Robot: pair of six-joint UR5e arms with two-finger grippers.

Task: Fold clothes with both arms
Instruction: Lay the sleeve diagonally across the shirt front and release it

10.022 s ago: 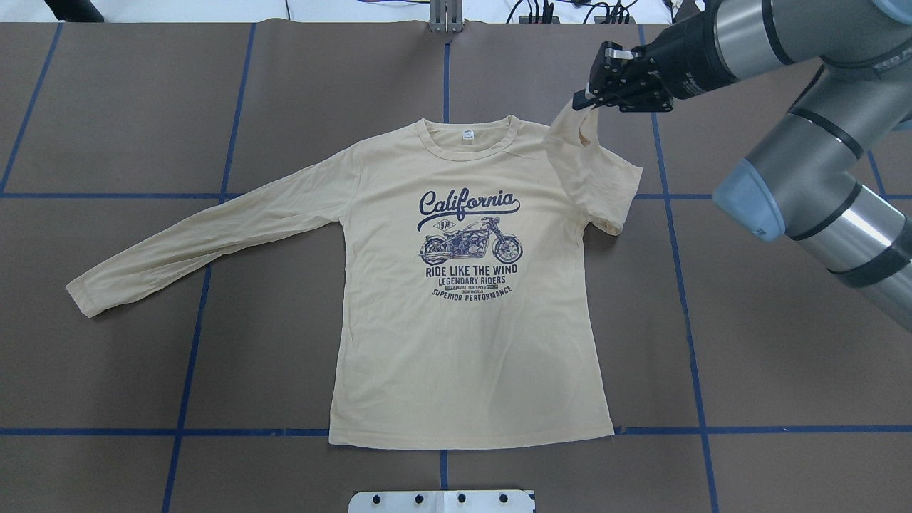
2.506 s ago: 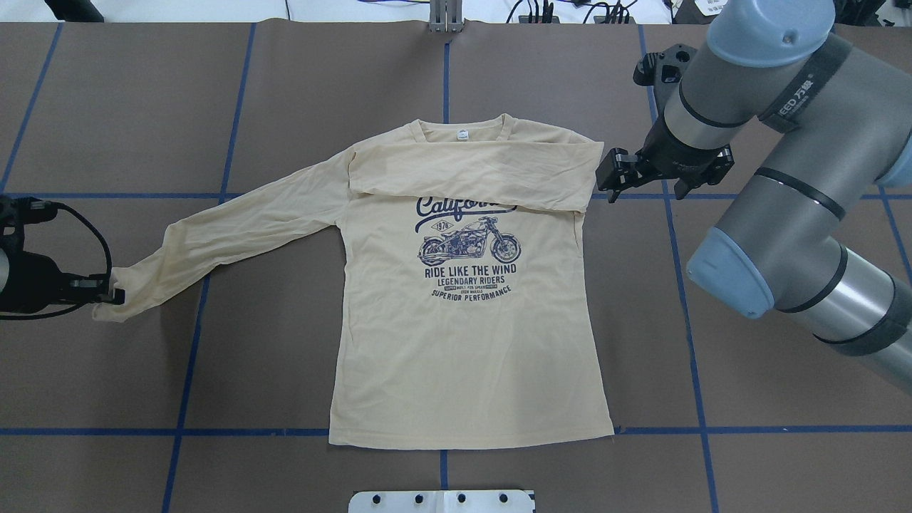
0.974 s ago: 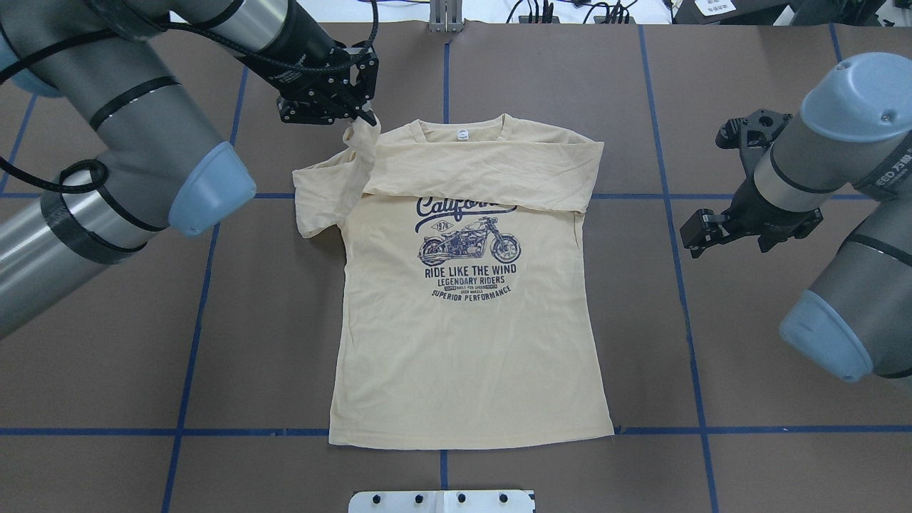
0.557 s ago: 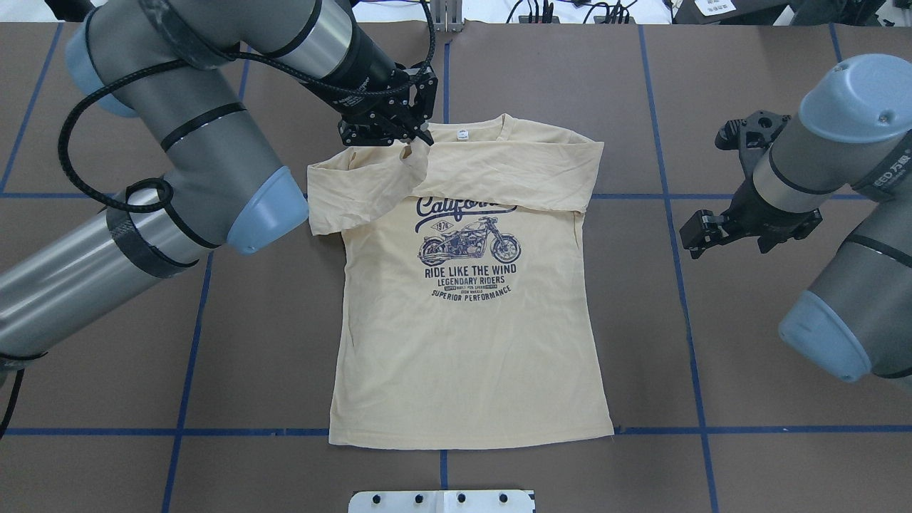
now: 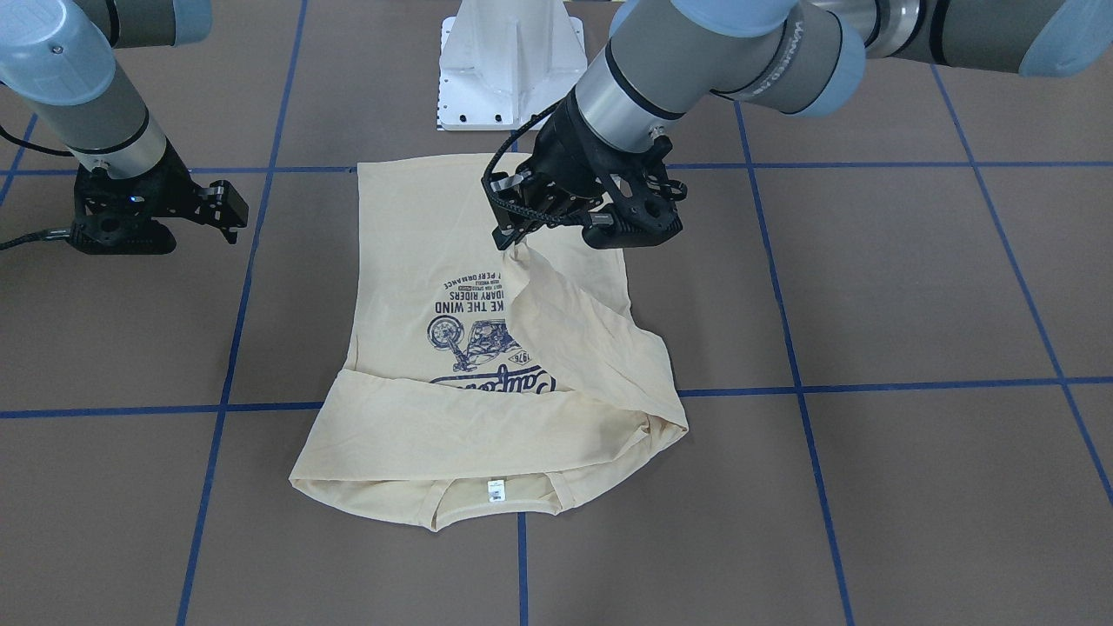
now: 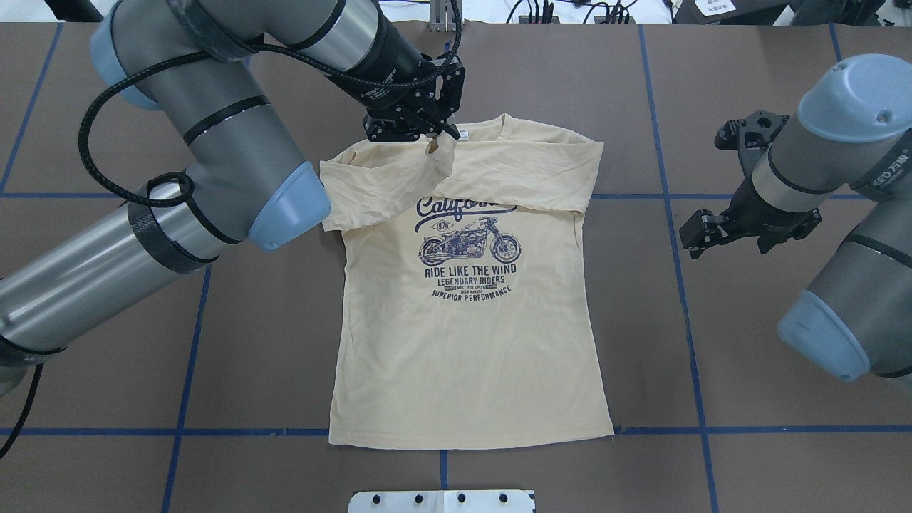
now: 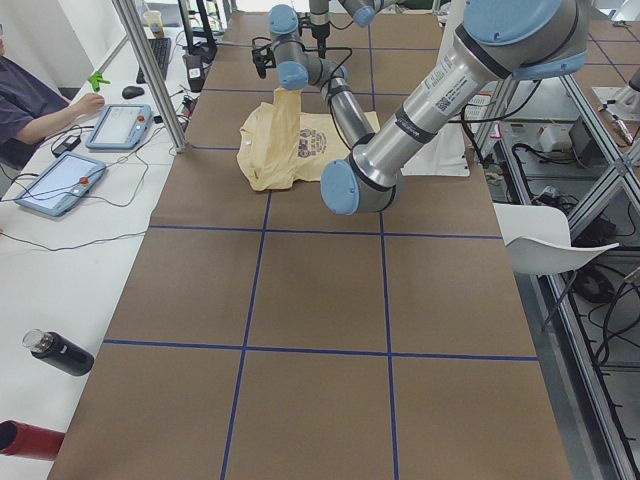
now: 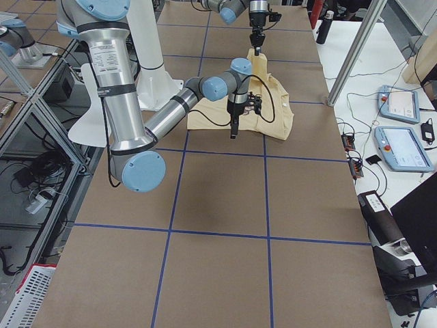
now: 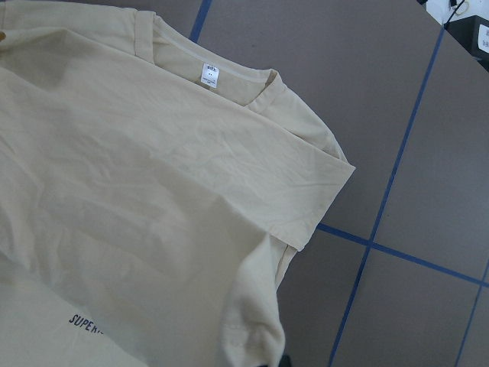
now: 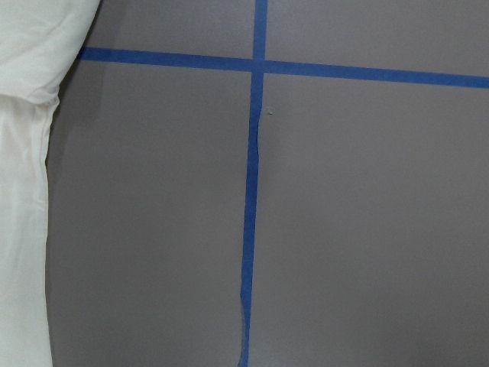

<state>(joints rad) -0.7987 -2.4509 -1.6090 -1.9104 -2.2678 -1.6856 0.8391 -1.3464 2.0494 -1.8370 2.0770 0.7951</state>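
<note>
The cream-yellow shirt [image 6: 470,342] lies flat, print up, on the brown table; it also shows in the front view [image 5: 409,217]. Its right sleeve [image 6: 513,174] lies folded across the chest, covering the top of "California". My left gripper [image 6: 434,139] is shut on the left sleeve's cuff and holds it raised just by the collar and the white neck label [image 6: 464,133]; the sleeve drapes down to the shoulder [image 5: 609,348]. My right gripper [image 6: 695,239] is open and empty, off the shirt's right edge. The left wrist view shows the collar and label [image 9: 210,75].
The white pedestal base [image 6: 442,501] stands at the table's near edge, behind the hem. Blue tape lines [image 6: 673,285] cross the brown table. An operator [image 7: 30,100] sits at a side desk with tablets [image 7: 60,185]; a black bottle [image 7: 60,352] lies there.
My left gripper has taken the left sleeve's cuff and carried it up and rightward, over the shoulder to the collar. My right gripper let its sleeve go earlier and now holds still.
</note>
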